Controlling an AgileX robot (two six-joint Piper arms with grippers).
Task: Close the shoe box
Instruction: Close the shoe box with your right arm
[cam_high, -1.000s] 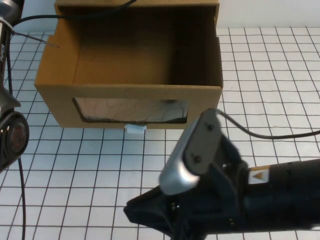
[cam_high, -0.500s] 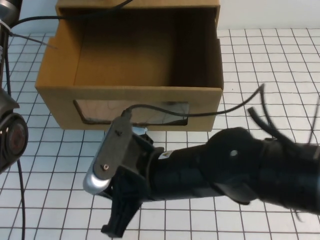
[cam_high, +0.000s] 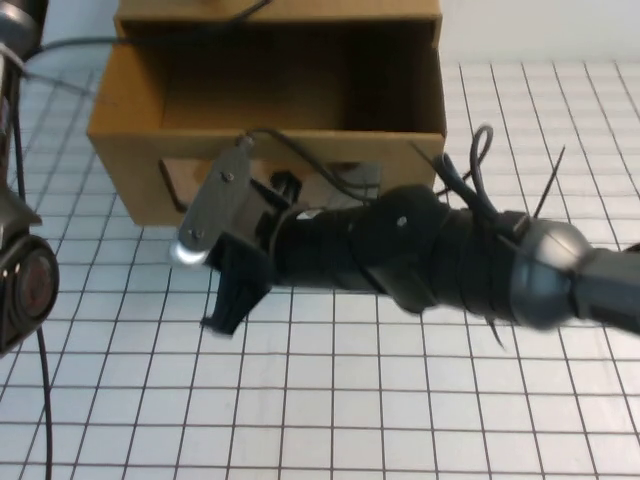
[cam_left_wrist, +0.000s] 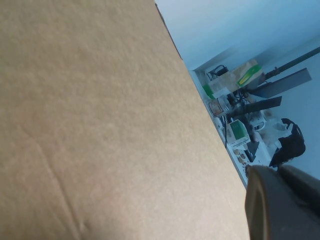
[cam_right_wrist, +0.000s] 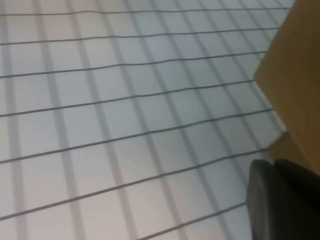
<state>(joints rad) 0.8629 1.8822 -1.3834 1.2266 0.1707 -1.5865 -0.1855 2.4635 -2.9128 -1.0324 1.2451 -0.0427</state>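
Brown cardboard fills most of my left wrist view: the shoe box (cam_high: 270, 110) sits at the far edge of the bench, a bit left of the middle, drawer pulled out toward me and open on top. The right arm reaches across from the right edge, and the right gripper (cam_high: 235, 290) is right at the box's windowed front panel, low down near the left part of it. Its dark fingers (cam_high: 228, 305) point down at the gridded white bench (cam_high: 400, 400), but I honestly can't tell how far apart they are or whether they touch the panel. The arm and its silver wrist camera (cam_high: 210, 205) cover most of the window, so the pull tab is hidden from me.

The right wrist view just gives me grid lines and a cardboard corner (cam_right_wrist: 295, 80).

The left gripper (cam_left_wrist: 282, 202) is jammed up beside the box's side wall (cam_left_wrist: 100, 125); only one dark edge of it shows, so no idea if it's open or closed. Background has room clutter, and no writing I can read.
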